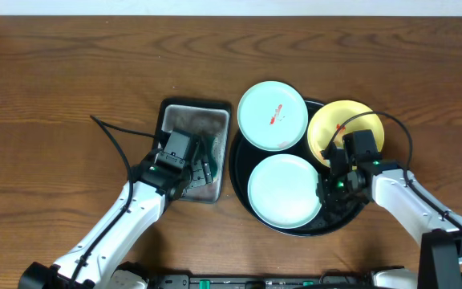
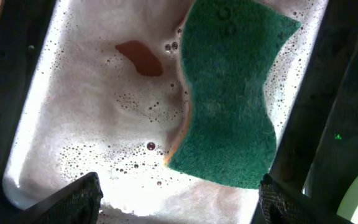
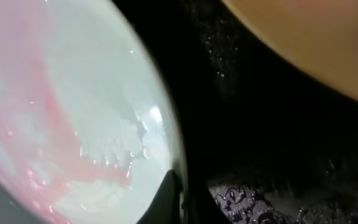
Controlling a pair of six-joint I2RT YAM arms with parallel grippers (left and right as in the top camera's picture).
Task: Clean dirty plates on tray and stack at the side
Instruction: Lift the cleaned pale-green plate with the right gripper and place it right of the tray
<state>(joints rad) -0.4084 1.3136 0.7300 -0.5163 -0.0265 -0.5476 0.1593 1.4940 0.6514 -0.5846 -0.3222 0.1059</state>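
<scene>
The black tray (image 1: pixel 237 172) holds three plates. A mint plate with a red smear (image 1: pixel 273 115) lies at its back left, partly over the rim. A yellow plate (image 1: pixel 345 127) lies at the back right. A second mint plate (image 1: pixel 283 191) lies at the front. My right gripper (image 1: pixel 327 189) is shut on this front plate's right rim. In the right wrist view the fingers (image 3: pixel 180 200) pinch the rim of the mint plate (image 3: pixel 73 106), which shows pink-red smears. My left gripper (image 2: pixel 179 205) is open over a green sponge (image 2: pixel 229 93) lying in soapy water.
A rectangular grey metal tray (image 1: pixel 175 112) of foamy water stands left of the black tray, with my left gripper (image 1: pixel 199 164) hanging over it. The yellow plate (image 3: pixel 316 43) and the bare wet black tray (image 3: pixel 247 124) show in the right wrist view. Brown wooden table surrounds everything.
</scene>
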